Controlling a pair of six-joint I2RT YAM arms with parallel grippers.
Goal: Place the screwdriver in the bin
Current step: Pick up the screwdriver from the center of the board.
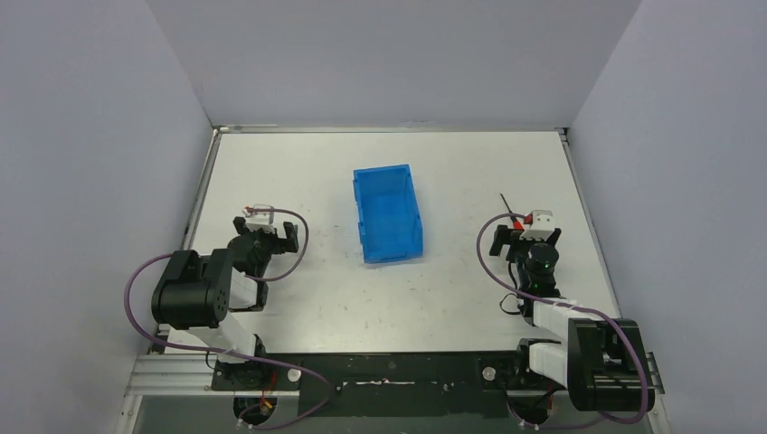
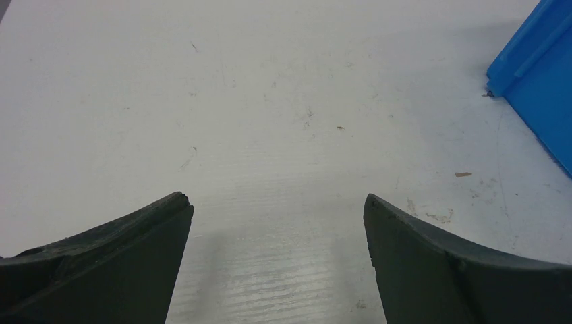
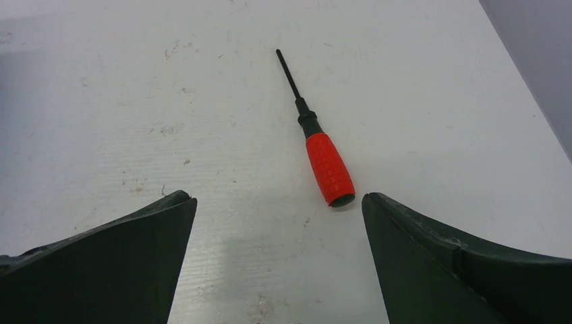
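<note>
The screwdriver [image 3: 328,167], with a red handle and a thin black shaft, lies flat on the white table, shaft pointing away. Its handle end lies just ahead of my right gripper [image 3: 278,202], close to the right fingertip. That gripper is open and empty. In the top view the screwdriver [image 1: 512,213] lies just beyond the right gripper [image 1: 525,235]. The blue bin [image 1: 387,215] stands upright and empty at the table's middle, to the left of the screwdriver. My left gripper [image 1: 268,233] is open and empty, left of the bin. In the left wrist view the left gripper [image 2: 278,202] hovers over bare table and a bin corner [image 2: 536,74] shows at the right.
Grey walls enclose the white table [image 1: 452,298] on the left, back and right. The table's right edge runs close beside the right arm. Purple cables loop around both arm bases at the near edge.
</note>
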